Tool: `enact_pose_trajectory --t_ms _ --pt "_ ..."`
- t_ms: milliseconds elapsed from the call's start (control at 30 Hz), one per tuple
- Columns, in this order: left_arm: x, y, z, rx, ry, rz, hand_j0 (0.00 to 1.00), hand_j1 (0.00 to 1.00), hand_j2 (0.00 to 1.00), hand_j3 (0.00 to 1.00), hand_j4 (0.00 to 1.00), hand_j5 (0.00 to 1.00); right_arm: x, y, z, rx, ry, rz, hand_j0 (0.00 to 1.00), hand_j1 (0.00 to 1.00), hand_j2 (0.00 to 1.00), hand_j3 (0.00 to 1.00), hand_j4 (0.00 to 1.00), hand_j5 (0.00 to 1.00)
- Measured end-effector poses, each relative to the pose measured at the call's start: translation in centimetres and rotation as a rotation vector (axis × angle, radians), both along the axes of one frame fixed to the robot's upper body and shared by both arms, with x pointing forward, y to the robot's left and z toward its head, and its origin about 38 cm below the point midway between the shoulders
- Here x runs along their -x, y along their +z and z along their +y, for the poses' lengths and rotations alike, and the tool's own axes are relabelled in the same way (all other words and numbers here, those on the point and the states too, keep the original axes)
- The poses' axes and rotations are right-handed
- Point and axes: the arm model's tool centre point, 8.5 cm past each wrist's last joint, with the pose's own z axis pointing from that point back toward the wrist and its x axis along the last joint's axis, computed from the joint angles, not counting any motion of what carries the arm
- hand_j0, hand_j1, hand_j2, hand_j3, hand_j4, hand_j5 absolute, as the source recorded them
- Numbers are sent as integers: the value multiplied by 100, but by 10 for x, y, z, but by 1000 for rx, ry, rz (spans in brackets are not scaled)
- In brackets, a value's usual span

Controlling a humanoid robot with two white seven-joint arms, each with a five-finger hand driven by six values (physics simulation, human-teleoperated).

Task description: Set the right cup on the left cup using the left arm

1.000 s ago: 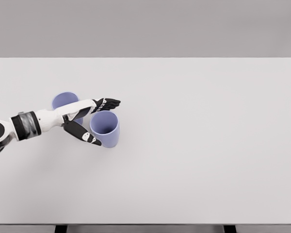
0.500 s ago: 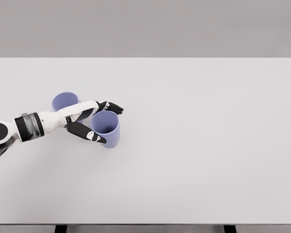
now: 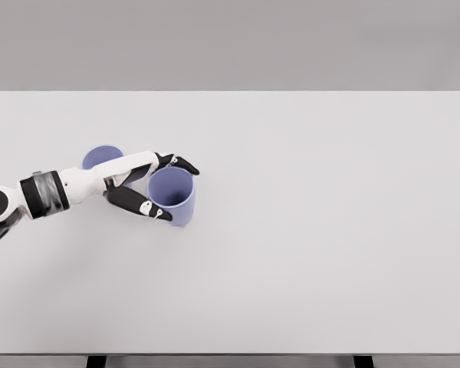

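Observation:
Two lavender cups stand on the white table. The right cup is upright with its mouth facing up. My left hand is wrapped around it, with the dark fingers behind the rim and the thumb across the near wall. The left cup stands just behind my left forearm, which hides its lower part. The right arm does not show.
The table's near edge runs along the bottom of the view. A grey wall lies beyond the far edge.
My left hand has closed in on the right cup. Cup and hand have together shifted a little to the right and upward in the picture. The left cup has stayed put.

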Motion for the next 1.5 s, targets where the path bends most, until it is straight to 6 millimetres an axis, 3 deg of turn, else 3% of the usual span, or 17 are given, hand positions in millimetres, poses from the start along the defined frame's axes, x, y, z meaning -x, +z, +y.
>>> enact_pose_trajectory --t_ms 833,1500 --pt "1 47 21 45 40 -17 73 73 73 73 73 73 0 0 0 0 0 0 100 100 100 100 100 100" --pt "-2 80 48 74 96 -37 73 73 73 73 73 73 0 0 0 0 0 0 100 100 100 100 100 100"
